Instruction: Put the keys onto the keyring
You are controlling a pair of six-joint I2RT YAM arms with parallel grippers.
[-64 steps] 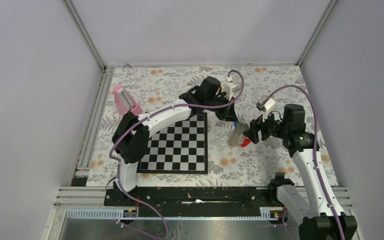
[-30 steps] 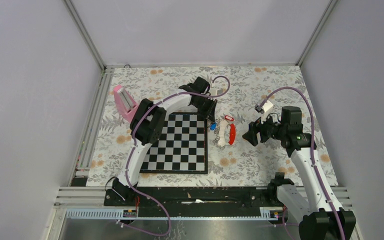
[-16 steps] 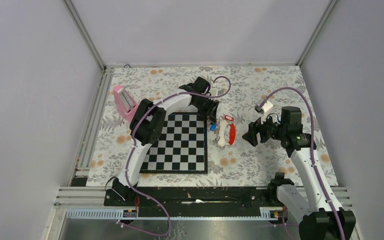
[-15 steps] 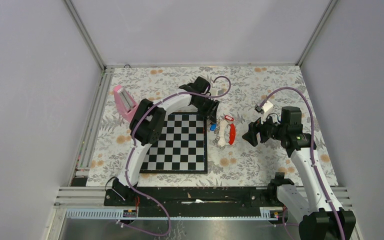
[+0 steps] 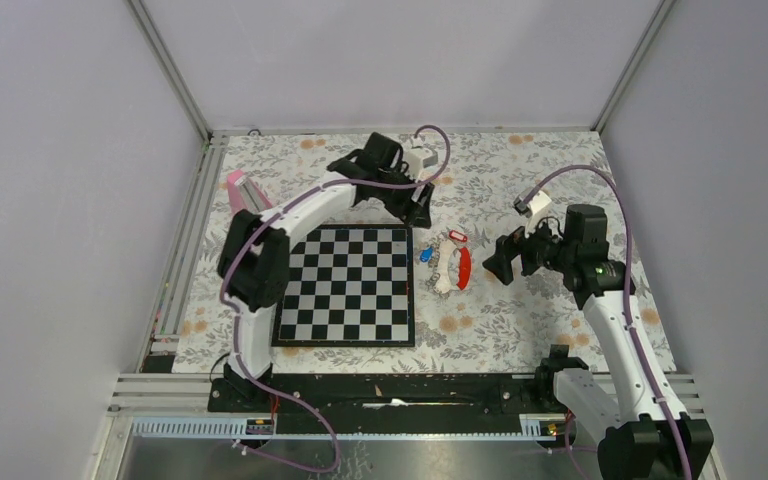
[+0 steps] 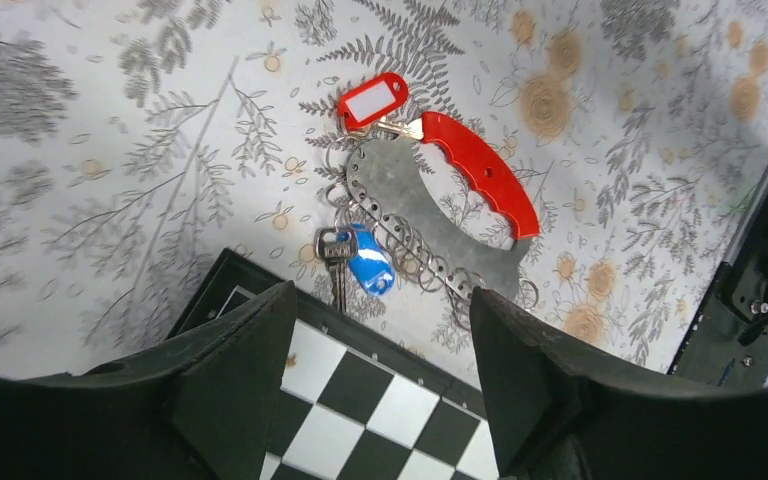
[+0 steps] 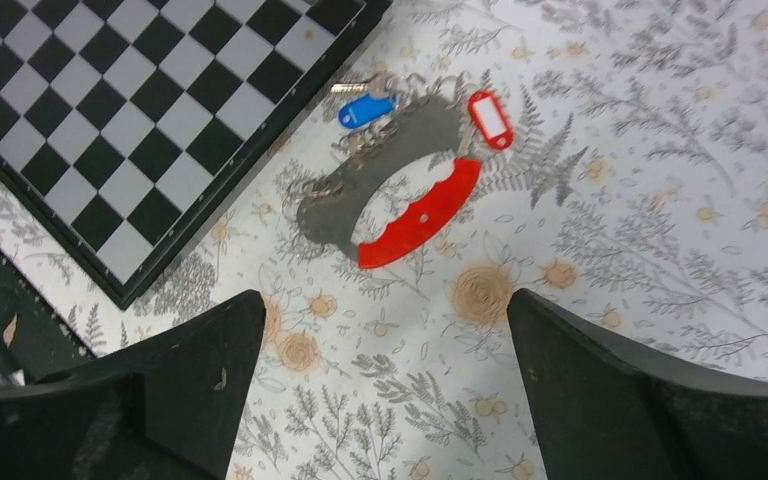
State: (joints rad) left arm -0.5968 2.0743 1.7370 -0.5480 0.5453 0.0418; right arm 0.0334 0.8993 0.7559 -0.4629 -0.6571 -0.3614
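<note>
The keyring [image 5: 452, 268], a curved grey plate with a red grip [image 6: 480, 170] and several small rings along its outer edge, lies flat on the floral cloth right of the chessboard. The blue-tagged key [image 6: 368, 272] rests among those rings at the board's edge. The red-tagged key [image 6: 372, 100] lies at the fob's far end. Whether either key is threaded on a ring I cannot tell. My left gripper [image 6: 380, 330] hovers open over the board's corner, just short of the blue-tagged key [image 5: 425, 254]. My right gripper [image 7: 385, 330] is open and empty, off the keyring's [image 7: 410, 200] right side.
The black-framed chessboard [image 5: 350, 285] lies left of the keyring. A pink wedge block [image 5: 245, 190] stands near the left rail. The table's front edge shows dark at the edge of the left wrist view.
My left gripper has opened and drawn back toward the far side, away from the blue-tagged key. My right gripper has opened a little wider. Keyring and keys have not moved.
</note>
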